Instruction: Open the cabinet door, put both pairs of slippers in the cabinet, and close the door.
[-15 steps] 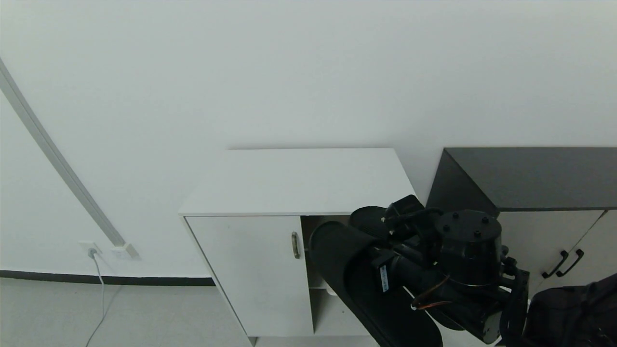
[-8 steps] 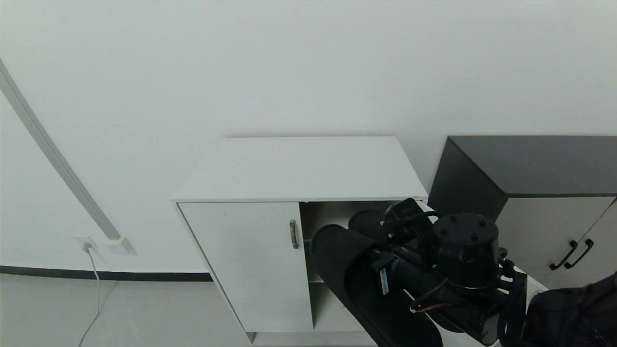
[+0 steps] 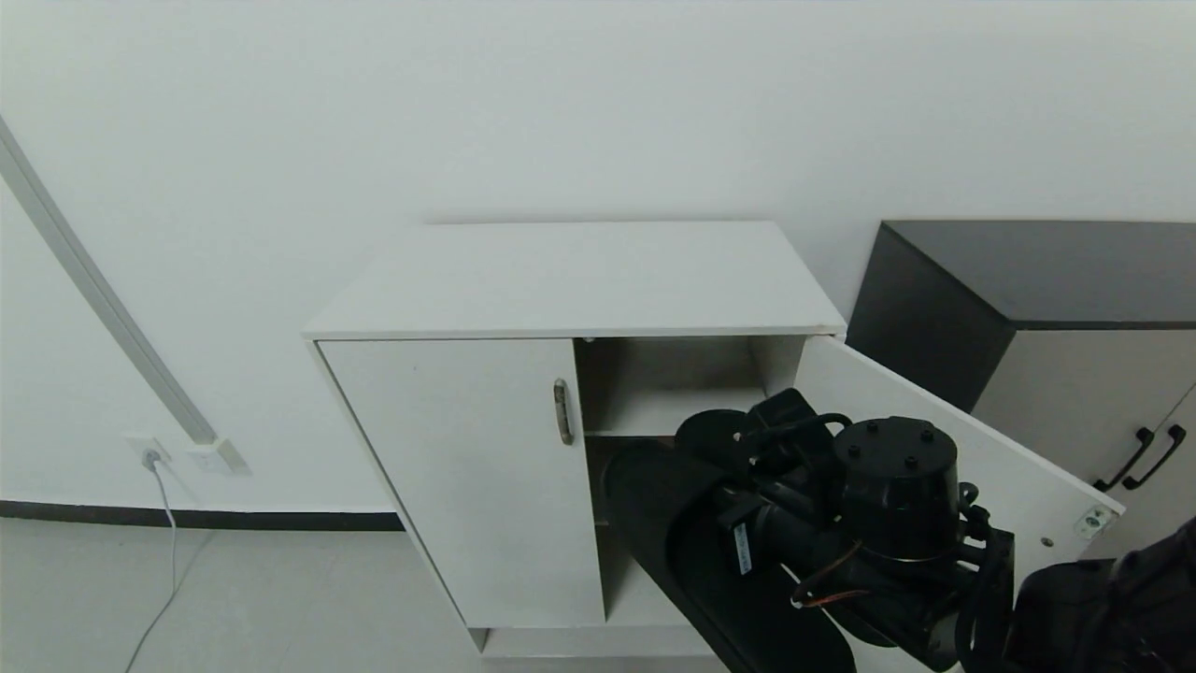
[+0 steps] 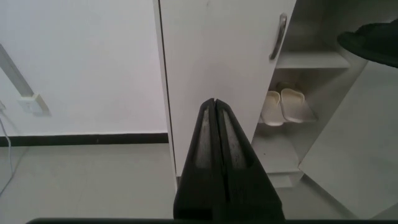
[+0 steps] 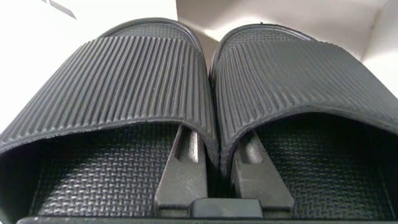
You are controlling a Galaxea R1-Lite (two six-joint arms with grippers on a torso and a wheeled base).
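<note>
A white cabinet (image 3: 579,280) stands against the wall. Its left door (image 3: 467,467) is shut and its right door (image 3: 981,458) is swung wide open. My right gripper (image 5: 217,168) is shut on a pair of black slippers (image 3: 673,523), pinching their inner walls together with a finger inside each. It holds them in front of the open compartment, just below the upper shelf (image 3: 673,411). A pair of white slippers (image 4: 286,106) sits on a lower shelf inside. My left gripper (image 4: 215,109) is shut and empty, low before the shut door.
A dark grey cabinet (image 3: 1046,271) with black handles (image 3: 1145,456) stands right of the open door. A wall socket with a cable (image 3: 149,458) and a diagonal wall trunking (image 3: 93,280) are at the left. Bare grey floor lies in front.
The whole head view has shifted, so the camera moved: the cabinet sits higher and larger, and its open door and upper shelf now show. The right gripper still holds the black slippers.
</note>
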